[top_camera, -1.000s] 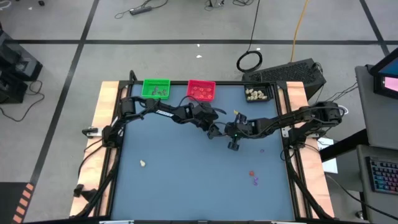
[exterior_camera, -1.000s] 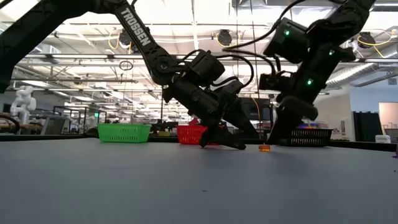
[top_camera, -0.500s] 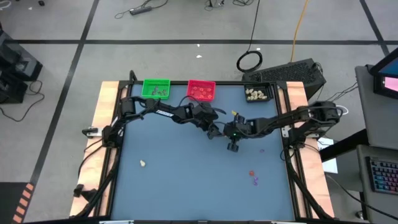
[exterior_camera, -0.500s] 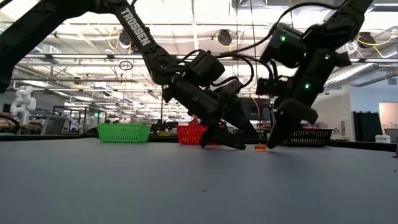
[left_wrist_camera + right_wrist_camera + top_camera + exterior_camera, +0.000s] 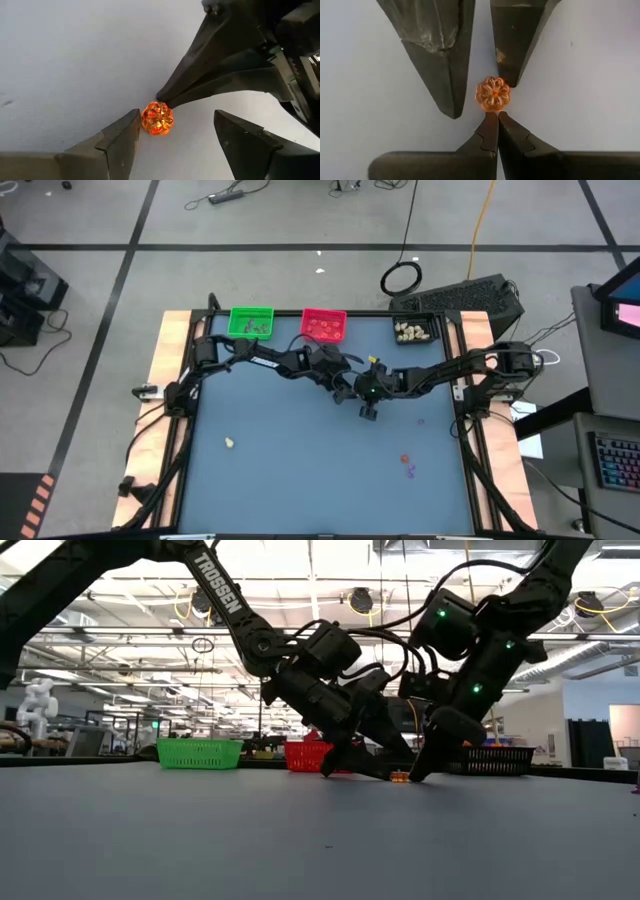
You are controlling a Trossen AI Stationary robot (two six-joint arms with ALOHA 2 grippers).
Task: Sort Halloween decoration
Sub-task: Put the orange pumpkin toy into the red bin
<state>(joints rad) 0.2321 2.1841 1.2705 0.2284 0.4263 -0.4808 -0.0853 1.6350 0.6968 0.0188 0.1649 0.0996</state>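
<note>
high view: both grippers meet mid-table, left gripper (image 5: 352,391) and right gripper (image 5: 367,411) close together below the red tray (image 5: 323,326), with a cream trinket (image 5: 230,443) and more orange and purple bits (image 5: 408,465) lying well apart on the blue table (image 5: 290,470). low view: an orange trinket (image 5: 399,777) sits on the table between the two grippers' tips. wrist views: left fingers (image 5: 120,137) are spread either side of the orange trinket (image 5: 157,118), right fingers (image 5: 490,131) are pressed together, tips touching it.

Blue-grey table (image 5: 290,480); three trays (image 5: 322,325); scattered trinkets (image 5: 230,443).
</note>
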